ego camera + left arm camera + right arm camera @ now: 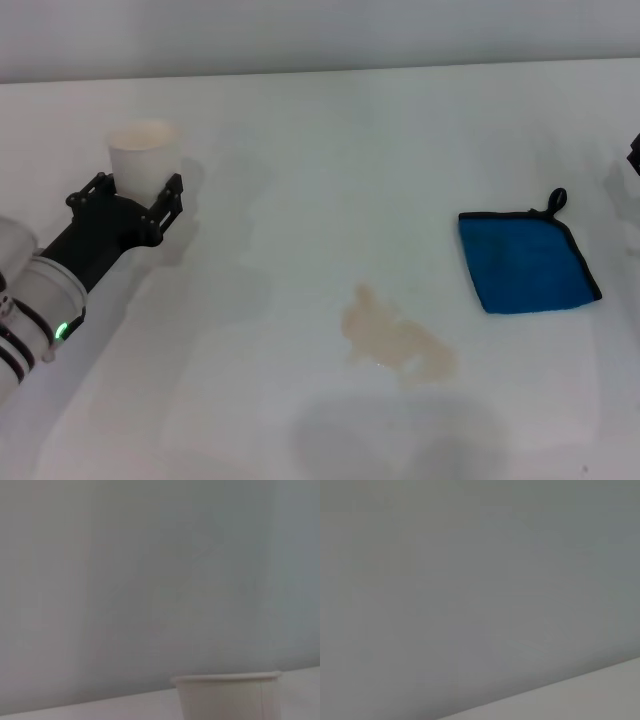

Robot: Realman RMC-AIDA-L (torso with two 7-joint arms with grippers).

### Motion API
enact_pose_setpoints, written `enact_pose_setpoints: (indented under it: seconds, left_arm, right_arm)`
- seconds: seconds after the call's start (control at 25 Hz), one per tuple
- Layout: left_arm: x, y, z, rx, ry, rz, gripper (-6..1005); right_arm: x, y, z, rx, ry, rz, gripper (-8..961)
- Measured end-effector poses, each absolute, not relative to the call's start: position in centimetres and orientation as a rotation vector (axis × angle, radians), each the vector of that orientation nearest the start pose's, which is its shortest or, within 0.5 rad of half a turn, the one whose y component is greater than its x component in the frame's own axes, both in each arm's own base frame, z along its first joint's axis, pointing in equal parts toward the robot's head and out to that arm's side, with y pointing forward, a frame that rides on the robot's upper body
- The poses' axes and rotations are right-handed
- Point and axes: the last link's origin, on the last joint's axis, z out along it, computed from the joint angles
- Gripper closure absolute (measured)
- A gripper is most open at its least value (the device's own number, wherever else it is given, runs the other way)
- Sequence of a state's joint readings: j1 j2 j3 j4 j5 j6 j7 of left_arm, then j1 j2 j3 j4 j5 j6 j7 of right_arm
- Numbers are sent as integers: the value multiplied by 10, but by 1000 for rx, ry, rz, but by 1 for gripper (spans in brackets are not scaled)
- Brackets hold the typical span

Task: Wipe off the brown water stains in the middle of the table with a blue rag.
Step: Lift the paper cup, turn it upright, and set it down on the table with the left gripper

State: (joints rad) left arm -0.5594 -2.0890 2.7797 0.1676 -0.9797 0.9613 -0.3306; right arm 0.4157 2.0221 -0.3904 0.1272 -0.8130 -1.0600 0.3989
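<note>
The brown water stains (pixel 396 342) lie as a pale tan blotchy puddle in the middle of the white table (pixel 300 180). The blue rag (pixel 526 262) lies flat to the right of them, its black loop pointing to the far side. My left gripper (pixel 138 192) is at the far left, its black fingers (pixel 170 195) closed on a white paper cup (pixel 144 152). The cup also shows in the left wrist view (pixel 227 696). Only a black sliver of my right gripper (pixel 634 152) shows at the right edge, well away from the rag.
The paper cup stands upright at the far left, away from the stains. A grey wall runs behind the table's far edge (pixel 320 72). Grey shadows lie on the table near the front.
</note>
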Motion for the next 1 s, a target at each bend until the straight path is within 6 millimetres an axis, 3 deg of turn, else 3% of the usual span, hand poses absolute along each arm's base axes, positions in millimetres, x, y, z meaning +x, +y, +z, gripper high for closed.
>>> enact_pose_setpoints:
  seconds: [0.36,1.0]
  left_arm:
    - [-298,336,-97,-2073,-634,-525,391]
    - [-304,330,-100,-2079,-654,-493,362]
  right_arm:
    - [412,295,13,-1290,986,625,116]
    - [412,294,12,-1290,990,624,117]
